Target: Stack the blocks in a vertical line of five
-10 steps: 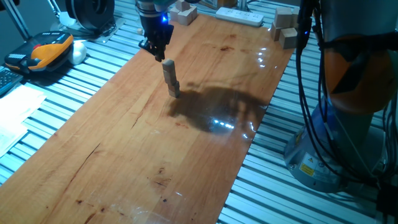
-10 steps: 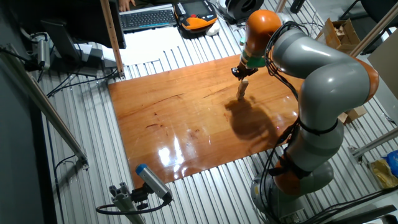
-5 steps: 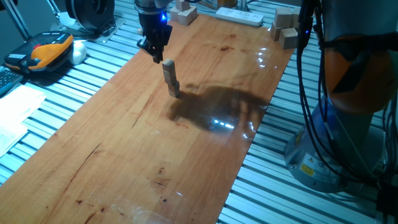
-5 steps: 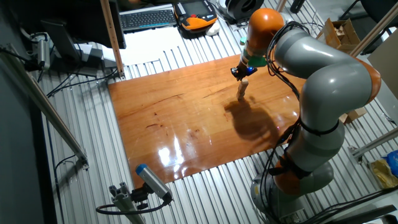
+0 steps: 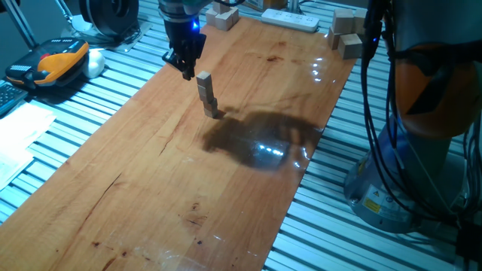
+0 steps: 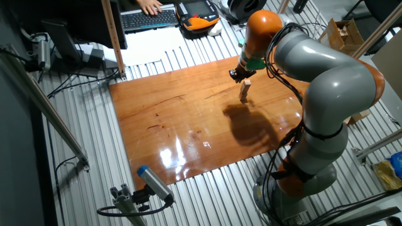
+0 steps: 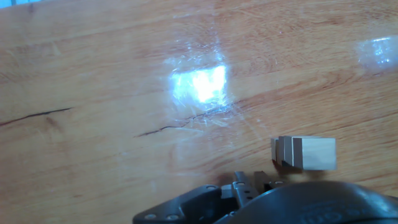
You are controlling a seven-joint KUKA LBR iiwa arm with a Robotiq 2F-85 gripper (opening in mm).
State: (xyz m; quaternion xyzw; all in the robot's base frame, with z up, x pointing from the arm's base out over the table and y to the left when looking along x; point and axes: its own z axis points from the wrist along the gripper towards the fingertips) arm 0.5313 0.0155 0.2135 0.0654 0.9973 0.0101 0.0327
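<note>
My end effector (image 5: 187, 72) hangs just above and beside the top of the block stack, holding nothing.

Whether its two fingers stand apart or together I cannot tell from either fixed view, and in the hand view the dark housing and the fingers show at the lower edge. Just beside it stands the stack of tiny light tan wooden cubes (image 5: 207, 95), upright but with its upper cubes offset from the lower ones; how many cubes it holds I cannot count. In the other fixed view the stack (image 6: 245, 90) sits near the far edge of the glossy reddish-brown wooden worktop (image 5: 151, 181). From the hand view the stack's top (image 7: 305, 154) shows as staggered pale faces. Larger pale wooden blocks (image 5: 344, 33) lie at the worktop's far corner, beside a white power strip (image 5: 290, 20).
</note>
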